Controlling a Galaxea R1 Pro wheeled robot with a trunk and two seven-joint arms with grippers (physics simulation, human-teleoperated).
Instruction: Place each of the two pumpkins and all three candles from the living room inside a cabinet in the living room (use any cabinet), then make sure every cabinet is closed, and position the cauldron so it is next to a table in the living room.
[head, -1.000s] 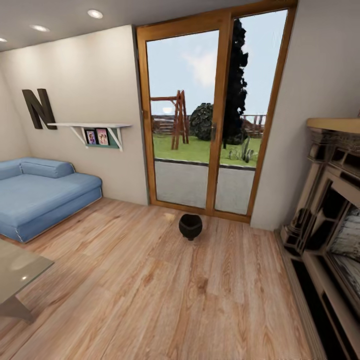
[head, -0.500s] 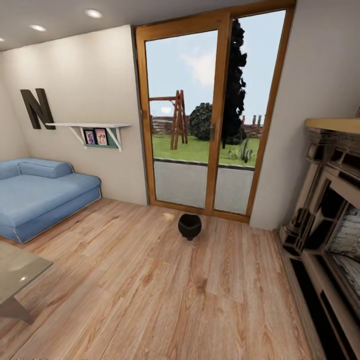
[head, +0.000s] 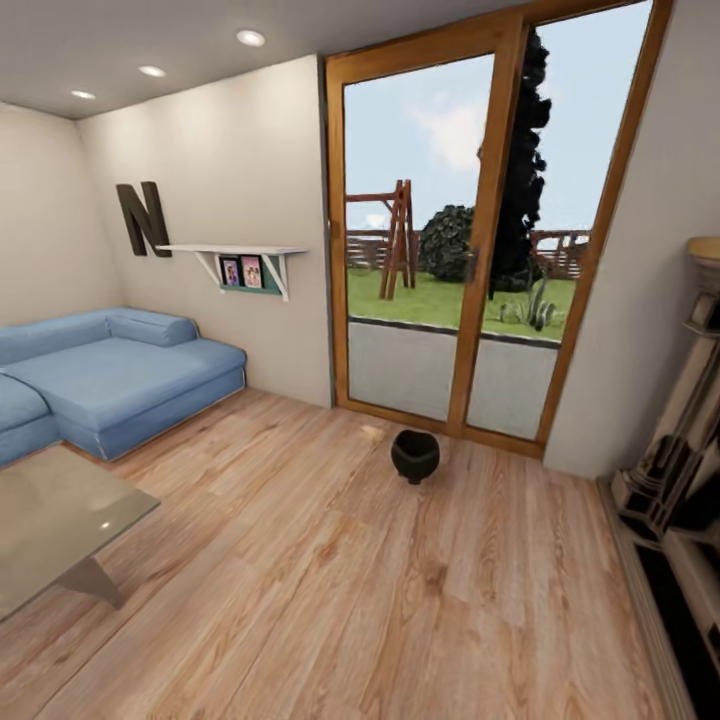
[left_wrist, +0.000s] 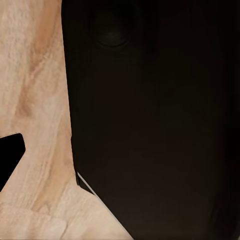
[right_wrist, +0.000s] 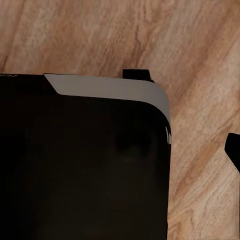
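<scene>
Blue sofa (head: 110, 385), glass door (head: 470, 250) — wall shelf (head: 235, 252)

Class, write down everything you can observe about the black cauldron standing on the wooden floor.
The cauldron is a small, round, matte black pot with a wide open rim and a belly that narrows toward its base. It stands upright on the light wooden floor, just in front of the wood-framed glass door. Nothing but the floor touches it. It sits well apart from the glass-topped table. Its inside looks dark; contents cannot be told.

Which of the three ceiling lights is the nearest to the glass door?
The largest-looking ceiling light, directly left of the glass door; the other two lie farther toward the corner.
</scene>
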